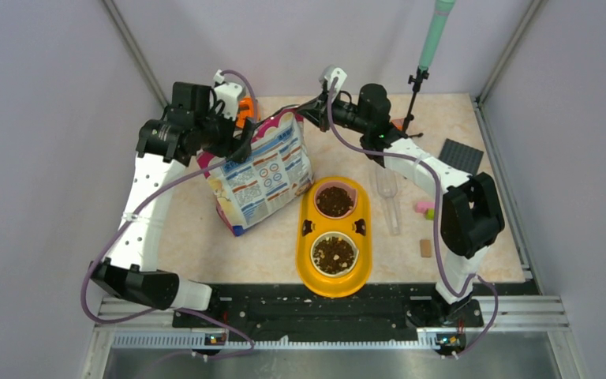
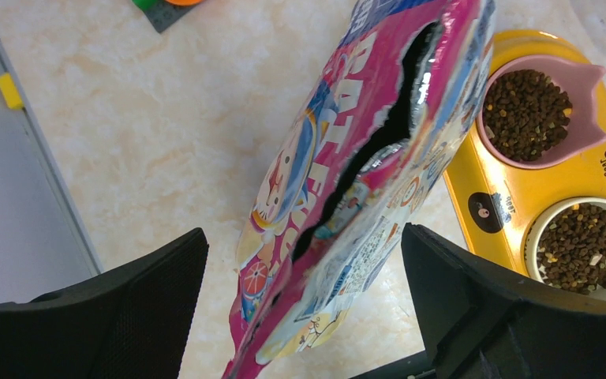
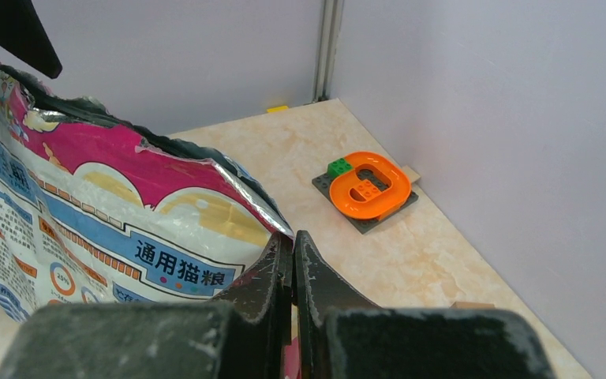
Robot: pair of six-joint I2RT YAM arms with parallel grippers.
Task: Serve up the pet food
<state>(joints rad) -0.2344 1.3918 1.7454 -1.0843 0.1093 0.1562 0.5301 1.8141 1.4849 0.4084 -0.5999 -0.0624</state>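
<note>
The magenta-and-blue cat food bag (image 1: 264,178) stands tilted on the table, its top torn open. My right gripper (image 1: 309,110) is shut on the bag's top right corner; in the right wrist view the jaws (image 3: 292,253) pinch the bag's edge (image 3: 110,221). My left gripper (image 1: 229,133) is open at the bag's top left; its fingers (image 2: 126,292) straddle the bag (image 2: 363,181) without touching it. Dark brown pet food fills the pink bowl (image 1: 335,200) and the white bowl (image 1: 334,254) of the yellow feeder (image 1: 308,237). Both heaps show in the left wrist view (image 2: 525,103).
A clear scoop (image 1: 387,197) lies right of the feeder. Small toy blocks (image 1: 424,209), a tan block (image 1: 425,248) and a dark baseplate (image 1: 461,154) sit at right. An orange ring on a grey plate (image 3: 369,185) is in the back corner. A stand with a green pole (image 1: 422,71) is behind.
</note>
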